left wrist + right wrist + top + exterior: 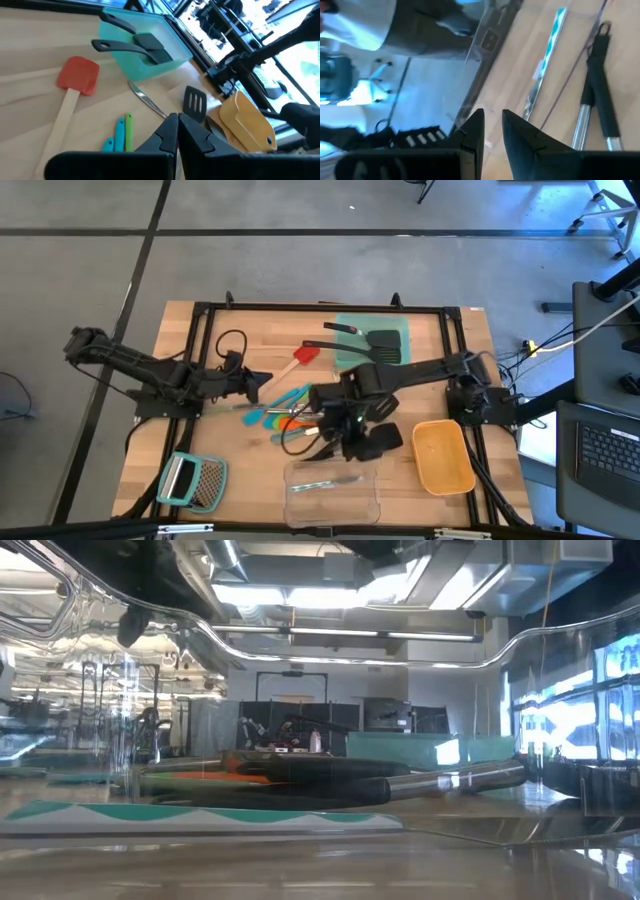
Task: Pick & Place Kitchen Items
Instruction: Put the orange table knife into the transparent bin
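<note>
Steel-and-black stuff: most of the kitchen items (300,418) sit in a messy pile right under the right gripper (345,442), roughly mid-table.
Right gripper: hanging well up over the pile's near edge, next to the clear container (333,489). Fingers stand a little apart; from its own camera nothing sits between them, so I'd say it's holding nothing.
Left gripper: (177,134) pinched closed and empty, moving just off the pile on the side away from the right gripper.
Already sorted: two black spatulas (131,41) lying in the teal container (373,340), past the right gripper toward the far edge. One thin utensil is in the clear container.
Loose ones: red spatula (76,77) with a wooden handle lies beside the teal container. Teal and green tools (123,132) lie just ahead of the left gripper.
How they'd handle: my guess is all light and rigid. The steel handles (584,112) look round and slick, likely to roll or slip, so grab mid-handle, across the shaft. Wood should grip better.
Yellow container: (443,456) just beside the right gripper, looks empty.
Grater: (193,481) off near the table corner, well behind the left gripper.
Surface: pale wood tabletop (180,375), black frame rails round it.
Room: grey floor, desk with a laptop to one side, big bright windows, exposed ducts overhead.
</note>
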Robot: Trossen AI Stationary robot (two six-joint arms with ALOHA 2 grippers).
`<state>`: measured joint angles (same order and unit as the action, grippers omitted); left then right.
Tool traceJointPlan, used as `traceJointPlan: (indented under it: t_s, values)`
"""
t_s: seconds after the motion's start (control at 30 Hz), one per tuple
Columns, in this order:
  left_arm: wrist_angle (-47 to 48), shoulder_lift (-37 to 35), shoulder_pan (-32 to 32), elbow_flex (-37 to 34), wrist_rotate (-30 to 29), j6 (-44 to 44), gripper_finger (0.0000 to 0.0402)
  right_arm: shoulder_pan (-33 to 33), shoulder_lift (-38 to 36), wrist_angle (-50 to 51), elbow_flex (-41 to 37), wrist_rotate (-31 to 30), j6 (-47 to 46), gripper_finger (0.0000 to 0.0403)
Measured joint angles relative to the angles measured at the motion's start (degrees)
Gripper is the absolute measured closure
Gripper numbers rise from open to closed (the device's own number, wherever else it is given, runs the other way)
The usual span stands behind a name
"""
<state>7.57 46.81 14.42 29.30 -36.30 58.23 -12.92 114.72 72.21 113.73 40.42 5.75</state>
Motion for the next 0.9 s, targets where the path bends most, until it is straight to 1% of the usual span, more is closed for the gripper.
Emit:
traceJointPlan:
  t_s: [0.1, 0.27, 0.4, 0.53, 0.67, 0.77, 0.83, 0.9]
  values:
    - [-0.02, 0.0, -1.67, 0.0, -0.02, 0.94, 0.0398, 2.16, -3.61, -2.23, -5.71, 2.86, 2.4, 0.0333]
    - [-0.04, 0.0, -3.82, 0.0, -0.21, 2.84, 0.04, 5.27, -10.85, -8.27, -15.8, 3.35, 3.03, 0.0333]
    - [-0.38, 0.0, -5.21, 0.0, -1.95, 4.55, 0.0397, 7.56, -18.72, -16.37, -26.11, 3.41, 0.85, 0.0333]
    - [-0.47, 0.0, -6.5, 0.0, -3.76, 5.74, 0.0397, 9.41, -26.62, -28.76, -38.94, 3.42, -4.22, 0.0333]
    - [-0.46, 0.02, -7.49, 0.0, -4.9, 6.55, 0.04, 10.86, -33.62, -44.64, -50.72, 3.21, -12.94, 0.0334]
    - [-0.52, 0.0, -8.1, 0.0, -5.78, 7.2, 0.04, 11.56, -38.04, -55.05, -56.99, -0.29, -18.15, 0.0334]
    - [-0.43, 0.02, -8.6, 0.0, -5.99, 7.19, 0.0399, 12.09, -40.56, -58.34, -59.21, -5.76, -19.2, 0.0334]
    - [-0.49, 0.02, -9.3, 0.0, -6.06, 7.19, 0.0397, 12.86, -42.39, -58.97, -60.64, -12.85, -19.27, 0.0333]
